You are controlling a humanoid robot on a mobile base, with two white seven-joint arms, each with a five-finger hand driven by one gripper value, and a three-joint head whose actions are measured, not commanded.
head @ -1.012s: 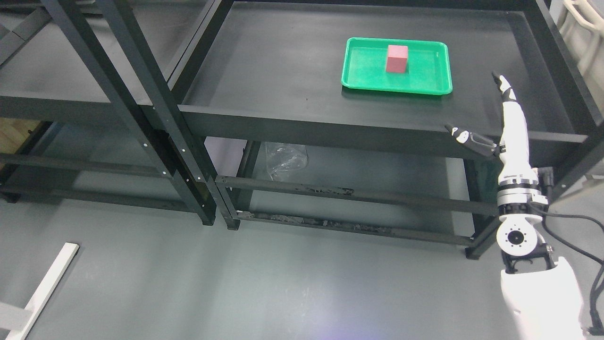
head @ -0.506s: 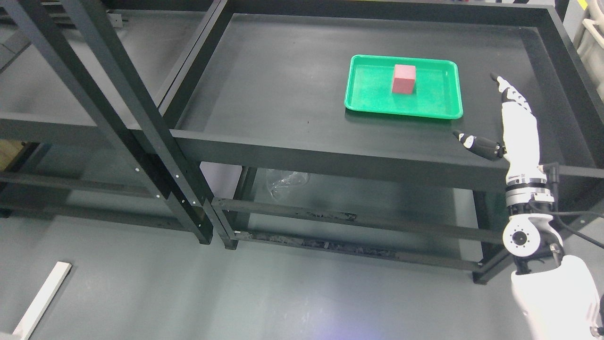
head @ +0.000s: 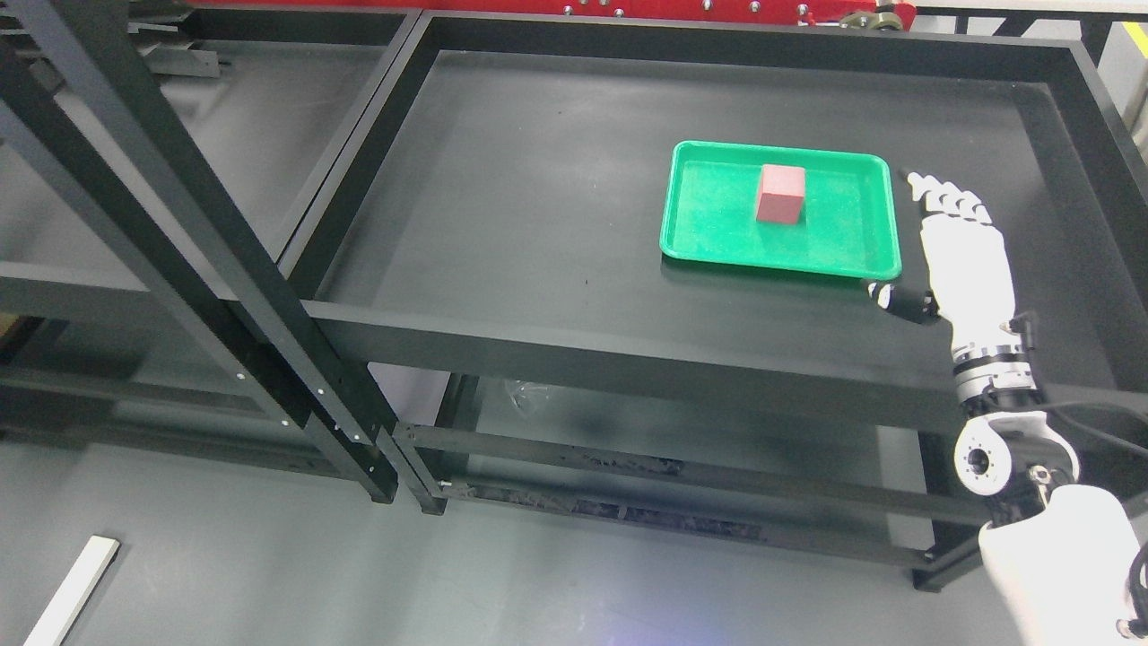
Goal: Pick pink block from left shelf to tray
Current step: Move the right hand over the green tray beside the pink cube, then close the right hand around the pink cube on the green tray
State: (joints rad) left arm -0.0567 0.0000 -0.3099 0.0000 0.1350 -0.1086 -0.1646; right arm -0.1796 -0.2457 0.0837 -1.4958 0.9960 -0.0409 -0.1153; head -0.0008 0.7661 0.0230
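Since the earlier frames the whole view has slid downward as the camera moved, and the right hand (head: 958, 256) has come down over the shelf and turned its palm more flat, closer to the tray's right edge than before. At the lower right of the frame the white forearm comes up from the bottom corner, wrist joint over the shelf's front rail. The hand hovers just beside the green tray (head: 708, 242), fingers stretched out and loosely spread, thumb pointing left toward the tray's near right corner, holding nothing. Farther back, right of centre, the pink block (head: 779, 194) stands upright inside the tray, toward its rear middle. The tray sits on the black shelf (head: 538, 206), which fills the upper middle of the frame.
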